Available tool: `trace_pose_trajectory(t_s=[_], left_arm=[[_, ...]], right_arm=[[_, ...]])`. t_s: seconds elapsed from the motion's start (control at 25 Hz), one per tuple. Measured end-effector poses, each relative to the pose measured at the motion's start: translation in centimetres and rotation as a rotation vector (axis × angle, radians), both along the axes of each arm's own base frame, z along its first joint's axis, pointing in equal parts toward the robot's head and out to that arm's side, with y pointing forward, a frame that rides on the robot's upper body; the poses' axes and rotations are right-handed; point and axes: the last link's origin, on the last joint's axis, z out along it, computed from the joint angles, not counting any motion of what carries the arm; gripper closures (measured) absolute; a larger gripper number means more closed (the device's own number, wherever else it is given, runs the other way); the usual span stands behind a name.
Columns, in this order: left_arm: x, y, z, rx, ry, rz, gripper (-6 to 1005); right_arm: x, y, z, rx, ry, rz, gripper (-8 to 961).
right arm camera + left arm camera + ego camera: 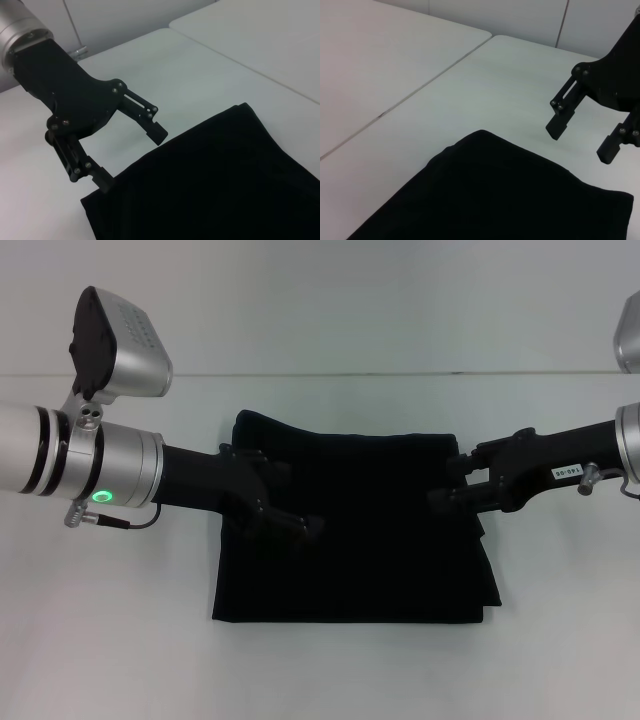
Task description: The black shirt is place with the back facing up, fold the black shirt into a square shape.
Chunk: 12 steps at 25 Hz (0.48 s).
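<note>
Black shirt [360, 530] folded; both claws spread above edges.

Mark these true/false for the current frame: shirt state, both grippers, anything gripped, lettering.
1. The black shirt lies folded into a compact, roughly square block on the white table. True.
2. The left gripper is clamped on a sleeve and lifting it. False: its fingers are open with nothing between them, over the shirt's left edge.
3. The right gripper is open, at the shirt's right edge. True.
4. White lettering faces up on the shirt. False: only plain black cloth shows.
5. Both arms are parked far off the table. False: both reach in over the shirt from opposite sides.
</note>
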Motion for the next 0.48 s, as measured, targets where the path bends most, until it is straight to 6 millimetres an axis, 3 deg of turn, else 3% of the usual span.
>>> trace_pose_trajectory(t_s=[0.48], left_arm=[[0.09, -0.03, 0.01, -0.002, -0.003, -0.003, 52]], right_arm=[[0.38, -0.29, 0.03, -0.007, 0.000, -0.010, 278]])
